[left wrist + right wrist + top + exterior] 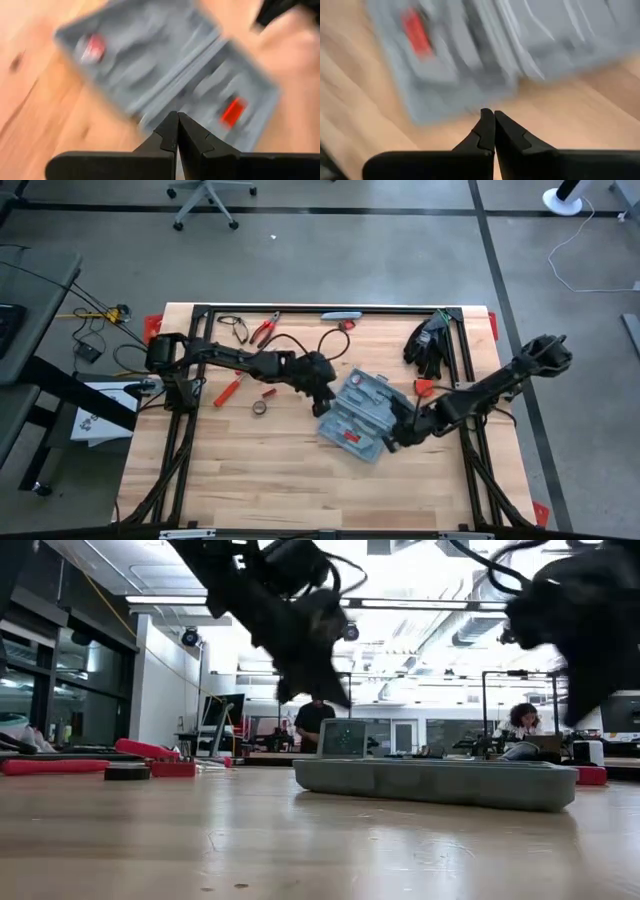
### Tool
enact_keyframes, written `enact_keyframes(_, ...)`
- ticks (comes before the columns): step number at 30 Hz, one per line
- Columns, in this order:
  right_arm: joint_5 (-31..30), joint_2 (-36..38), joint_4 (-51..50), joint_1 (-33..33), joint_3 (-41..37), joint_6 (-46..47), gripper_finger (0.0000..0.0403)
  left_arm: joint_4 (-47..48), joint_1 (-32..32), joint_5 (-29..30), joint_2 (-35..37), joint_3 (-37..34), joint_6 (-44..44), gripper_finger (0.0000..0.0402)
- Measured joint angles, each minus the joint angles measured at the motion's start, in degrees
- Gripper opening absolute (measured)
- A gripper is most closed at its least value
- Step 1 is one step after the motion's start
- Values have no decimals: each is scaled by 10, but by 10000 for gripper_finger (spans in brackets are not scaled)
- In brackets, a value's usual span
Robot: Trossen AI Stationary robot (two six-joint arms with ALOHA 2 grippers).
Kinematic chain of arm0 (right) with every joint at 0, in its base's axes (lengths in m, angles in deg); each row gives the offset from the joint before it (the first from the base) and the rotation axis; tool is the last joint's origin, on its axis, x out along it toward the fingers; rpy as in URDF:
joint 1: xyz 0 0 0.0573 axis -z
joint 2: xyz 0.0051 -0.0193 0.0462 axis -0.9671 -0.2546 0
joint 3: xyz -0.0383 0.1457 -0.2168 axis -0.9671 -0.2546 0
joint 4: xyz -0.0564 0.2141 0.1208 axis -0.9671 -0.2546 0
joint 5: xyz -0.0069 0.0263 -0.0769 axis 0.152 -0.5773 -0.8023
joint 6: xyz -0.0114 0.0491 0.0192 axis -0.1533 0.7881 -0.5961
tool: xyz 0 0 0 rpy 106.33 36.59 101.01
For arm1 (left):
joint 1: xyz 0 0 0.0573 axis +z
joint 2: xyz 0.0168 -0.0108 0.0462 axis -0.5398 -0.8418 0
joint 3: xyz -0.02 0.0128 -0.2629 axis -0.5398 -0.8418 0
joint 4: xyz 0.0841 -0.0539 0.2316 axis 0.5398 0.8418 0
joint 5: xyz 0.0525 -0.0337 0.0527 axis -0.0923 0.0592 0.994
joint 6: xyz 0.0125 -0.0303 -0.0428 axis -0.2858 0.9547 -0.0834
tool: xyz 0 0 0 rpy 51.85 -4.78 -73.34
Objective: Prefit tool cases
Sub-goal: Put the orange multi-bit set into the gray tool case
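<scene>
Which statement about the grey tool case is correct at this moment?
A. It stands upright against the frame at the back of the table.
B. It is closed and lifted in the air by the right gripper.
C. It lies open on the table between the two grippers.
C: the tool case lies flat and open on the table, with the left gripper on one side and the right gripper on the other, both shut and empty.

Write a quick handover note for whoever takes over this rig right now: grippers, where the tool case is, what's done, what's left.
Left gripper: jaws shut, empty, at the open tool case's left edge.
Right gripper: jaws shut, empty, at the case's right near corner.
Case lies open and flat mid-table, skewed, a few red pieces in its slots.
Loose red-handled pliers, a red-handled tool and a tape roll lie on the table's left side.
Done: case opened. Left: the loose tools are not yet fitted.
</scene>
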Motion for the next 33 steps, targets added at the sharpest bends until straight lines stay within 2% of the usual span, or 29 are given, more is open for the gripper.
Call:
enact_keyframes(5, 54, -18, -41, -15, 0, -60, 0, 76, -10, 43, -24, -4, 46, 0)
enact_keyframes(10, 93, -44, -33, 16, 0, -189, 0, 48, -36, 31, -67, -13, 136, 0)
enact_keyframes(13, 86, -47, -40, 39, 0, -245, 0, 24, -61, 23, -92, -12, 196, 0)
enact_keyframes(17, 85, -47, -2, 97, 0, -319, 0, -18, -104, 35, -108, -12, 266, 0)
enact_keyframes(20, 108, -50, 62, 149, 0, -371, 0, -46, -138, 73, -111, -13, 311, 0)
enact_keyframes(25, 131, -58, 110, 219, 0, -407, 0, -50, -169, 106, -108, -13, 378, 0)
enact_keyframes(28, 131, -35, 91, 234, 0, -416, 0, -49, -180, 112, -108, -13, 406, 0)
enact_keyframes(33, 95, 66, 14, 211, 0, -401, 0, -50, -198, 121, -105, -14, 433, 0)
